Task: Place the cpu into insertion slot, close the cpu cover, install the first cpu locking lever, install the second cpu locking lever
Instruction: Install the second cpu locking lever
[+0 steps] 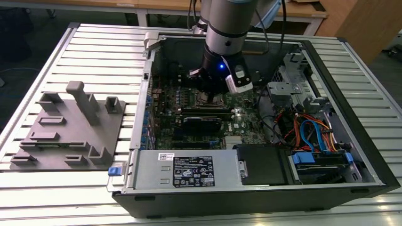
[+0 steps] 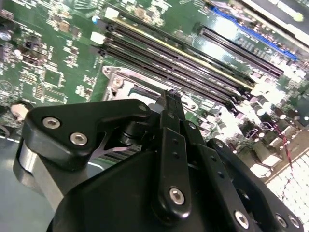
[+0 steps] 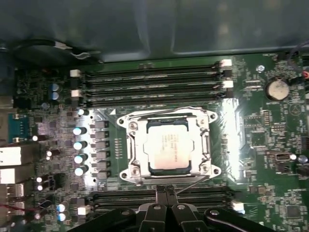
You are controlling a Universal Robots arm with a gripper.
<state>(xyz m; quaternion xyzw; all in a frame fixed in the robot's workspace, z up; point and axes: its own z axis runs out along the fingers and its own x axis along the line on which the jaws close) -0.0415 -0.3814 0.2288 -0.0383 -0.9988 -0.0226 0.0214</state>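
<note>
Item: my pincer [image 3: 166, 191], fingers pressed together and gripping nothing, is hovering just beside the insertion slot [image 3: 136, 166]. The cpu [image 3: 170, 150] is lying inside it, framed by the cpu cover [image 3: 205, 145], at the pincer's twelve o'clock in the first wrist view.

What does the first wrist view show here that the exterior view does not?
The first wrist view alone shows the cpu seated in the insertion slot, with the cpu cover framing it. The exterior view alone shows the open computer case, the grey fixture plate on the exterior view's left, and the slatted table. Both show the gripper low over the green motherboard, beside the socket, fingers together.
</note>
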